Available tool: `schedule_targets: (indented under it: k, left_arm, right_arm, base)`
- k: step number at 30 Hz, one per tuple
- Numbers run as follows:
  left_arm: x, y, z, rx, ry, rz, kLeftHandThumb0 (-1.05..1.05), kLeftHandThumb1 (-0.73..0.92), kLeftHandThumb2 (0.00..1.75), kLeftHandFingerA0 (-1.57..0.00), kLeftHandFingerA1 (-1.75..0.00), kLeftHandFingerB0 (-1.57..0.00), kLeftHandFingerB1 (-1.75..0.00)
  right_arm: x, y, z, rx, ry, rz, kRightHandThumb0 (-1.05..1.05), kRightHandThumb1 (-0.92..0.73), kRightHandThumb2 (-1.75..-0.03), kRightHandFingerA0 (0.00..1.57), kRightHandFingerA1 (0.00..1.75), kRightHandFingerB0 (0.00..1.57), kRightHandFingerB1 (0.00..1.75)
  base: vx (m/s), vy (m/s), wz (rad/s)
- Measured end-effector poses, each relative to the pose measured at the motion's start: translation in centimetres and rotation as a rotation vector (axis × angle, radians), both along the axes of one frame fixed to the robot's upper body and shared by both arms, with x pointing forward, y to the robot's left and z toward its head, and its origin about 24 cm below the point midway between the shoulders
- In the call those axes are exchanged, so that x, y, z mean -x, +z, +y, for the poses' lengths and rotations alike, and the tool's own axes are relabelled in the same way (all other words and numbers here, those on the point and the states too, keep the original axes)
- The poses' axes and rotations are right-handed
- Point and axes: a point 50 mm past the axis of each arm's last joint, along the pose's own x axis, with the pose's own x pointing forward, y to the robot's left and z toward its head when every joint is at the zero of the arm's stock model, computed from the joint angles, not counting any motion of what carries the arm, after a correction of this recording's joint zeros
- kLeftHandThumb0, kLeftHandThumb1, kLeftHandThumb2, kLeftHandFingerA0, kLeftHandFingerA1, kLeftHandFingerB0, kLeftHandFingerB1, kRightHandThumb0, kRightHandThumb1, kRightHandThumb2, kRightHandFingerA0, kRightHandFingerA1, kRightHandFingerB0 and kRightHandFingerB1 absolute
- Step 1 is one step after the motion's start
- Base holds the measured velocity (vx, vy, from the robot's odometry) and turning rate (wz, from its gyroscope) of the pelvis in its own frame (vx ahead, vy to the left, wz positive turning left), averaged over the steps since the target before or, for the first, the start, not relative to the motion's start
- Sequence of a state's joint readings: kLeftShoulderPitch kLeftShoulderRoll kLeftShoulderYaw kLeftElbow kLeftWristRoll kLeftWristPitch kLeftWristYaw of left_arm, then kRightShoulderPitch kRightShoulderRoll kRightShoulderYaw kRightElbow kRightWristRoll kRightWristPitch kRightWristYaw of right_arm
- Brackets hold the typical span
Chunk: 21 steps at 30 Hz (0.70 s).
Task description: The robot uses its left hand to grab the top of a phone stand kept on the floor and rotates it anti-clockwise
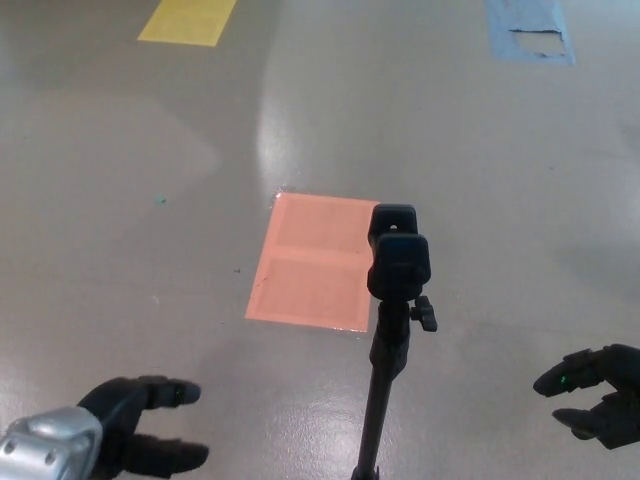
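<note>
A black phone stand (393, 330) rises from the floor in the lower middle of the head view, its clamp head at the top and a small knob on its right side. My left hand (140, 430) sits low at the bottom left, open, fingers spread toward the right, well apart from the stand. Over at the right edge my right hand (595, 395) is also open, fingers pointing left, holding nothing. The foot of the stand is cut off by the bottom edge.
An orange rectangle (318, 262) is marked on the grey floor just behind the stand. A yellow patch (188, 20) lies at the far left and a blue patch (530, 30) at the far right.
</note>
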<state>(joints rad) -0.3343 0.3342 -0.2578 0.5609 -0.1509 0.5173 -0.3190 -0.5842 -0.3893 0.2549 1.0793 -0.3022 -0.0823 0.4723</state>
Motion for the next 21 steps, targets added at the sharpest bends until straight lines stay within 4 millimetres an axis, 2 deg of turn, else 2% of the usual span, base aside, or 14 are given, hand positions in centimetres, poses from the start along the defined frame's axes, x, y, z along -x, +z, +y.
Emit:
schedule_targets:
  k: [2, 4, 6, 7, 8, 9, 12, 13, 14, 15, 16, 17, 18, 21]
  left_arm:
    - [0.3, -0.5, 0.7, -0.062, -0.005, 0.01, -0.03, 0.43, 0.89, -0.14, -0.49, -0.14, -0.47]
    - [0.6, -0.9, 1.3, -0.112, -0.009, 0.019, -0.04, 0.62, 0.58, -0.18, -0.3, -0.23, -0.29]
    - [0.9, -1.3, 1.9, -0.171, -0.019, 0.027, -0.04, 0.62, 0.58, -0.18, -0.3, -0.23, -0.29]
    - [1.1, -1.5, 2.2, -0.197, -0.023, 0.03, -0.04, 0.43, 0.9, -0.05, -0.46, -0.1, -0.46]
    - [1.2, -1.7, 2.5, -0.225, -0.028, 0.034, -0.04, 0.43, 0.9, -0.05, -0.46, -0.1, -0.46]
    - [1.4, -1.8, 2.7, -0.246, -0.032, 0.035, -0.05, 0.63, 0.59, -0.21, -0.31, -0.21, -0.29]
    - [1.7, -2.3, 3.3, -0.301, -0.046, 0.039, -0.14, 0.6, 0.58, -0.45, -0.4, -0.25, -0.3]
    - [1.9, -2.5, 3.5, -0.329, -0.057, 0.037, -0.14, 0.6, 0.58, -0.45, -0.4, -0.25, -0.3]
    - [1.9, -2.5, 3.6, -0.339, -0.061, 0.036, -0.1, 0.42, 0.89, -0.28, -0.56, -0.11, -0.46]
    - [2.0, -2.6, 3.7, -0.35, -0.064, 0.035, -0.1, 0.42, 0.89, -0.28, -0.56, -0.11, -0.46]
    - [2.0, -2.7, 3.8, -0.362, -0.068, 0.033, -0.14, 0.58, 0.57, -0.4, -0.39, -0.25, -0.3]
    - [2.1, -2.8, 3.9, -0.379, -0.075, 0.029, -0.14, 0.58, 0.57, -0.4, -0.39, -0.25, -0.3]
    - [2.2, -2.8, 4.2, -0.401, -0.083, 0.023, -0.13, 0.41, 0.88, -0.33, -0.58, -0.12, -0.47]
    - [2.3, -2.9, 4.8, -0.448, -0.1, 0.01, -0.11, 0.4, 0.87, -0.33, -0.58, -0.12, -0.47]
  right_arm:
    - [0.0, 0.0, 0.0, 0.001, 0.001, 0.001, -0.47, -0.75, -0.62, 0.47, 0.38, 0.38, 0.35]
    - [0.0, 0.0, 0.0, 0.001, 0.002, 0.001, -0.46, -0.76, -0.62, 0.47, 0.38, 0.38, 0.35]
    - [0.0, -0.1, 0.1, 0.0, 0.003, 0.002, -0.46, -0.76, -0.62, 0.47, 0.38, 0.38, 0.35]
    - [0.0, -0.1, 0.1, 0.0, 0.003, 0.002, -0.46, -0.75, -0.62, 0.47, 0.38, 0.39, 0.35]
    - [0.0, -0.1, 0.1, -0.001, 0.003, 0.003, -0.46, -0.75, -0.62, 0.47, 0.38, 0.39, 0.35]
    - [0.1, -0.1, 0.1, -0.001, 0.003, 0.004, -0.46, -0.75, -0.62, 0.47, 0.38, 0.38, 0.35]
    - [0.2, -0.3, 0.1, -0.001, 0.002, 0.008, -0.46, -0.75, -0.62, 0.47, 0.39, 0.37, 0.35]
    - [0.2, -0.3, 0.1, -0.001, 0.001, 0.009, -0.46, -0.75, -0.62, 0.47, 0.39, 0.37, 0.35]
    - [0.3, -0.4, 0.1, -0.001, 0.001, 0.01, -0.46, -0.75, -0.62, 0.47, 0.39, 0.37, 0.35]
    - [0.3, -0.4, 0.1, -0.001, 0.001, 0.011, -0.46, -0.75, -0.62, 0.47, 0.39, 0.37, 0.35]
    - [0.3, -0.4, 0.1, -0.001, 0.001, 0.013, -0.47, -0.75, -0.62, 0.48, 0.38, 0.38, 0.35]
    - [0.4, -0.5, 0.0, -0.002, 0.0, 0.015, -0.47, -0.75, -0.62, 0.48, 0.38, 0.38, 0.35]
    - [0.5, -0.6, 0.0, -0.002, -0.001, 0.019, -0.47, -0.75, -0.62, 0.47, 0.38, 0.39, 0.35]
    - [0.7, -0.9, 0.0, -0.002, -0.003, 0.027, -0.48, -0.75, -0.62, 0.46, 0.38, 0.39, 0.35]
  base:
    - [0.0, 0.0, 0.0]
    - [0.0, 0.0, 0.0]
    - [0.0, 0.0, 0.0]
    - [0.0, 0.0, 0.0]
    - [0.0, 0.0, 0.0]
    - [0.0, 0.0, 0.0]
    - [0.0, 0.0, 0.0]
    - [0.0, 0.0, 0.0]
    - [0.0, 0.0, 0.0]
    - [0.0, 0.0, 0.0]
    - [0.0, 0.0, 0.0]
    - [0.0, 0.0, 0.0]
    - [0.0, 0.0, 0.0]
    - [0.0, 0.0, 0.0]
